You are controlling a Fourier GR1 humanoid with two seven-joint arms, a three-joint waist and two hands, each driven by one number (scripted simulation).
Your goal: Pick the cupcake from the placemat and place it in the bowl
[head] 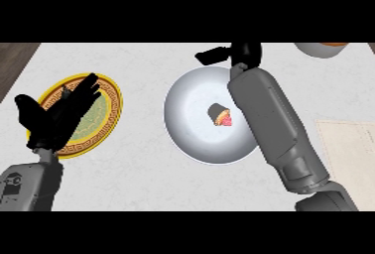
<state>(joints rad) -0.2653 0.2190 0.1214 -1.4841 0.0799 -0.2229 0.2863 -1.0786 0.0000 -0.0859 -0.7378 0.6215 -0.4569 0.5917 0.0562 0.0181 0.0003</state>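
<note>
Now: cupcake [222,116] in bowl [192,99] | right hand [236,53] beyond rim, fingers relaxed, holding nothing

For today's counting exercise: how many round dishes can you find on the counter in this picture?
3. A white bowl in the middle holds the cupcake; a yellow-rimmed plate lies at left, partly under the left hand; another dish is cut off at the top right edge. More may lie outside the view.

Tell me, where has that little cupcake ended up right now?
In the head view the cupcake lies inside the white bowl at the counter's middle, just left of the robot's right forearm, with the yellow-rimmed plate further left.
</note>
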